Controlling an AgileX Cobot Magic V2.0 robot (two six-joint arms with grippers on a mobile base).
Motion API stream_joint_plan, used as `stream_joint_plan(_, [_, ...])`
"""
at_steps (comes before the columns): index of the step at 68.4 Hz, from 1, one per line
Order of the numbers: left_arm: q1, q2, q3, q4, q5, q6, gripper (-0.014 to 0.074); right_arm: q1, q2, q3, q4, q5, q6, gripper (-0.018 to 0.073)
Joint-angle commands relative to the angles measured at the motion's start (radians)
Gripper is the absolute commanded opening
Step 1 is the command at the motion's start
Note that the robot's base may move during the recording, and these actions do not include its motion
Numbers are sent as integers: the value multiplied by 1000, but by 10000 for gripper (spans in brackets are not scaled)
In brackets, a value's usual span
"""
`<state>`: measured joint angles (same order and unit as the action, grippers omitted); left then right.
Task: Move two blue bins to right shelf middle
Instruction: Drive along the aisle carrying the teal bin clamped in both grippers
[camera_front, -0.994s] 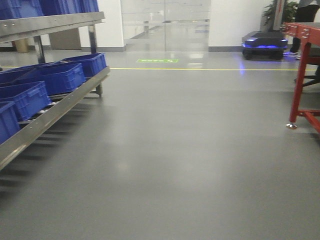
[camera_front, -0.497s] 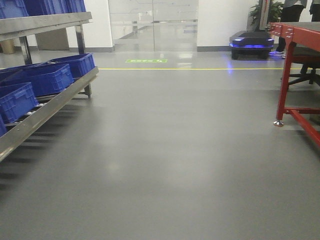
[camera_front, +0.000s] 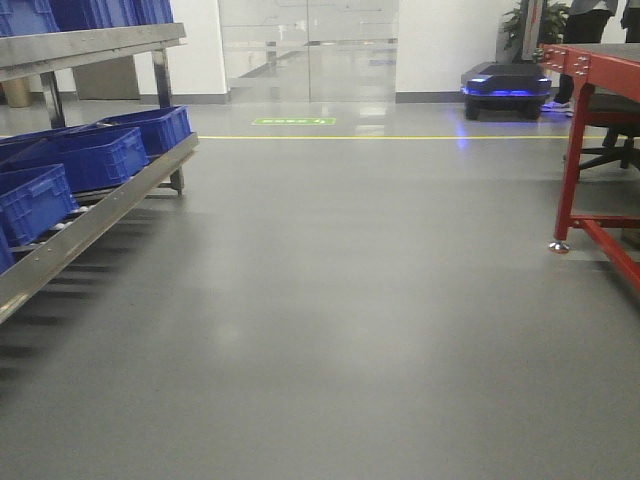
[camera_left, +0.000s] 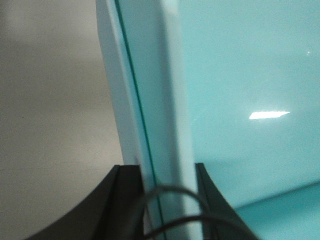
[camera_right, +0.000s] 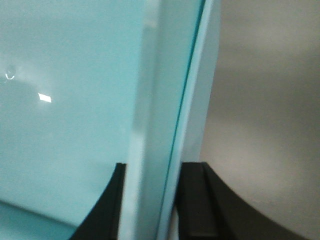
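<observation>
**Base settling, bin still in the grip**

The front view is barely shifting now, after swinging so that the steel rack (camera_front: 100, 215) of dark crates (camera_front: 90, 155) slid leftwards. The left end effector (camera_left: 165, 175) and right end effector (camera_right: 155, 172) are each clamping narrow on a rim of the blue bin (camera_left: 240, 75). It is hanging above the floor (camera_front: 330, 330), right of the rack. The turn is probably ending, and no right shelf is showing yet.

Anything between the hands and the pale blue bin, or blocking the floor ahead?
No. The left hand and right hand each clamp the pale blue bin by its rim. The floor ahead is open; the rack of dark blue crates stands left, the red table right, a low cart far ahead.
</observation>
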<state>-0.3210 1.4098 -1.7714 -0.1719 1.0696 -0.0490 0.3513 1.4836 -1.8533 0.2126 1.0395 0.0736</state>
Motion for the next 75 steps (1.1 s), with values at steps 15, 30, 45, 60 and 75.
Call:
stream_joint_plan(15, [-3,-15,-17,-26,-48,21,-111,-2,-22,-18,1,-90,-13,-153])
stream_joint_plan(30, [-3,-15,-17,-26,-48,21,-111,-2,-22,-18,1,-90,-13,-153])
stream_joint_plan(45, [-3,-15,-17,-26,-48,21,-111,-2,-22,-18,1,-90,-13,-153])
stream_joint_plan(60, [-3,-15,-17,-26,-48,21,-111,-2,-22,-18,1,-90,-13,-153])
stream_joint_plan(75, [-3,-15,-17,-26,-48,21,-111,-2,-22,-18,1,-90,-13,-153])
